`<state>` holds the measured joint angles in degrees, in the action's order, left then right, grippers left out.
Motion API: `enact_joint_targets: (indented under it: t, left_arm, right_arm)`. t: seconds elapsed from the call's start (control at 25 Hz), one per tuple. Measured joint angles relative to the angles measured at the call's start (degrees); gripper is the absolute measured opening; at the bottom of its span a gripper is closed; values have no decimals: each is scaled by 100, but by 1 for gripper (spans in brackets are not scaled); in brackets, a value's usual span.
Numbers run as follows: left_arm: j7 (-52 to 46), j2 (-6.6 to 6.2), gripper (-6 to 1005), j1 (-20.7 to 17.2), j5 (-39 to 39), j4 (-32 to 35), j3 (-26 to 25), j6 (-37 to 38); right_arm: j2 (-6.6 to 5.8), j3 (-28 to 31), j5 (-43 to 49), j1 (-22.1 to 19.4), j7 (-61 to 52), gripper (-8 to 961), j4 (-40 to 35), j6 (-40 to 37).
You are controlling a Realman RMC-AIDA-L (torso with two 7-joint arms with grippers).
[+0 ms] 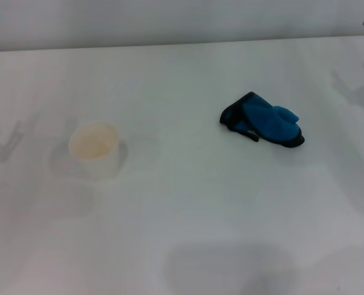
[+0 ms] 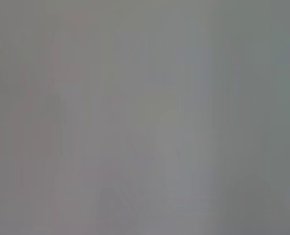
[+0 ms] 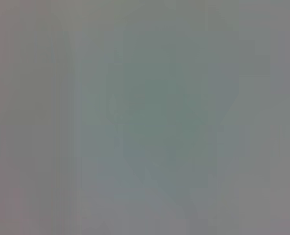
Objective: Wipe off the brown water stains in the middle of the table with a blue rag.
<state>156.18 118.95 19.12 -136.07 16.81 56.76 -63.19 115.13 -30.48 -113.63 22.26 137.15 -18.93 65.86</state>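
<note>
Blue rag [image 1: 265,120] lies crumpled on the table [image 1: 188,203], right of a paper cup [image 1: 96,149]; finger state cannot be told.

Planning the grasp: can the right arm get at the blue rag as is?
Probably yes. The blue rag lies alone on the table on the robot's right, nothing around it; the paper cup stands well off to the left.

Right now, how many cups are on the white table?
1. A white paper cup with a beige inside stands on the left of the table, apart from the crumpled blue rag on the right.
</note>
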Motion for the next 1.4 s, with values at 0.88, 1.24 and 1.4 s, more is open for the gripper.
enact_joint_targets:
  t: [0.88,1.24,1.4]
  left_arm:
    - [-3,37,878,111,-49,-161,9,-78]
    - [-3,34,876,110,-74,-281,-32,-305]
    - [-6,32,874,110,-79,-293,-33,-341]
  right_arm:
    - [28,505,-482,-176,1759,874,1277,-4]
    - [27,526,-485,-255,1764,874,1289,14]
    - [27,526,-485,-269,1766,874,1292,34]
